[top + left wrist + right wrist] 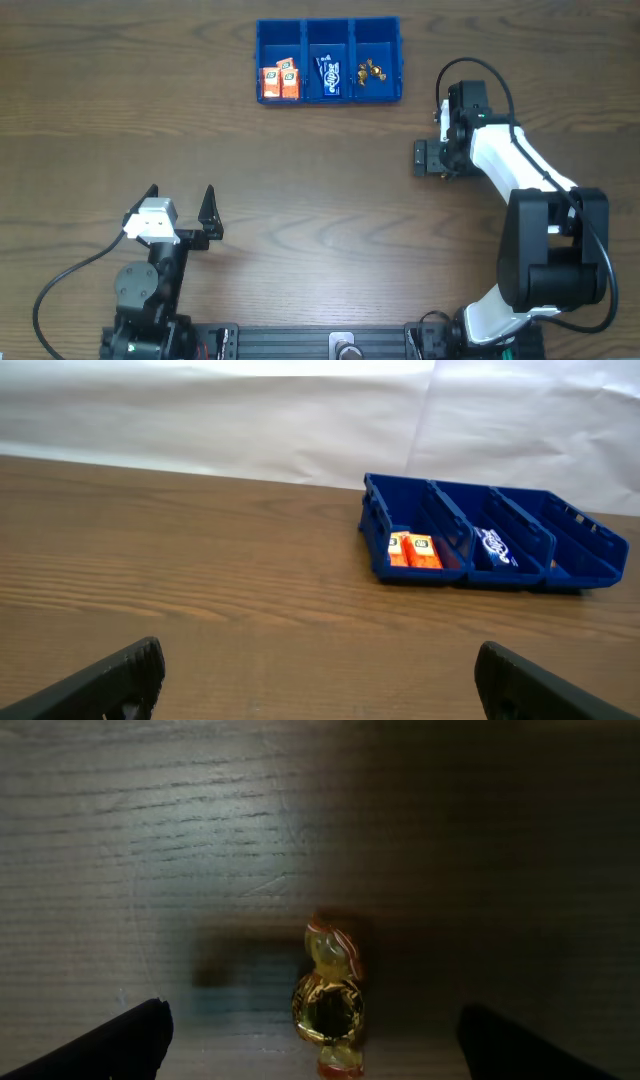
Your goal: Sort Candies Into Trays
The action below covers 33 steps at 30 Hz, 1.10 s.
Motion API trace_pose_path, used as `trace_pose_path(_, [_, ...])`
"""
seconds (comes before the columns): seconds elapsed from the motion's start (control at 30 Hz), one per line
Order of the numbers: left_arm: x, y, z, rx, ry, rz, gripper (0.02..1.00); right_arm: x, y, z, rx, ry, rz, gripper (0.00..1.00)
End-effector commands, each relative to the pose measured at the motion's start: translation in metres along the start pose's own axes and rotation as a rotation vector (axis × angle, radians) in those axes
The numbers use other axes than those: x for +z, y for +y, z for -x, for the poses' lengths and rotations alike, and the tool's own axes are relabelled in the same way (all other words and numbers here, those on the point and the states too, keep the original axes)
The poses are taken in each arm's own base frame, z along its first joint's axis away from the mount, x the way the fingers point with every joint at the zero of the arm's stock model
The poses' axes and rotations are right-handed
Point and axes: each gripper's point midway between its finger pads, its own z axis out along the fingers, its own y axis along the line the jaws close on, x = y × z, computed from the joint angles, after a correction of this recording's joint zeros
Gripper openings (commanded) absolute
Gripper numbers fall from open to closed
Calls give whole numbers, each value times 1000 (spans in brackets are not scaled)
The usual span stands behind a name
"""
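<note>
Wood table [300, 200]: R gripper [315, 1042] splayed over gold candy [328, 1005]; L gripper [315, 678] splayed, well apart from 3-bin tray [398, 60].

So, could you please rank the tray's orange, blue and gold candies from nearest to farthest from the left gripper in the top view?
From the left gripper:
1. orange candies, left compartment.
2. blue candy, middle compartment.
3. gold candies, right compartment.

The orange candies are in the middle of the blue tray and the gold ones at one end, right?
No: the top view shows the orange candies in the left end of the blue tray. The gold ones are at the other end.
</note>
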Motion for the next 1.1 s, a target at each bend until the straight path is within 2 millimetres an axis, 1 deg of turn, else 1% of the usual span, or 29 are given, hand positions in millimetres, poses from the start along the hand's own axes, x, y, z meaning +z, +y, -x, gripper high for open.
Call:
trace_pose_path(0.03, [1, 3, -18, 7, 50, 14, 998, 4, -2, 1, -11, -3, 0, 917])
trace_pose_path(0.13, [1, 3, -18, 7, 50, 14, 998, 6, -2, 1, -11, 0, 0, 910])
trace_pose_path(0.23, [1, 3, -18, 7, 50, 14, 996, 6, -2, 2, -10, -3, 0, 847])
trace_pose_path(0.5, [1, 3, -18, 7, 50, 14, 998, 14, -2, -2, -10, 19, -3, 757])
trace_pose_path(0.8, [1, 3, -18, 7, 50, 13, 998, 15, -4, -5, -10, 34, -13, 575])
trace_pose_path(0.83, [1, 3, -18, 7, 50, 14, 998, 15, -6, -7, -6, 41, -27, 538])
trace_pose_path(1.0, [1, 3, -18, 7, 50, 14, 998, 19, -6, -9, -7, 53, -27, 467])
trace_pose_path(1.1, [1, 3, -18, 7, 50, 14, 998, 20, -6, -9, -7, 54, -27, 386])
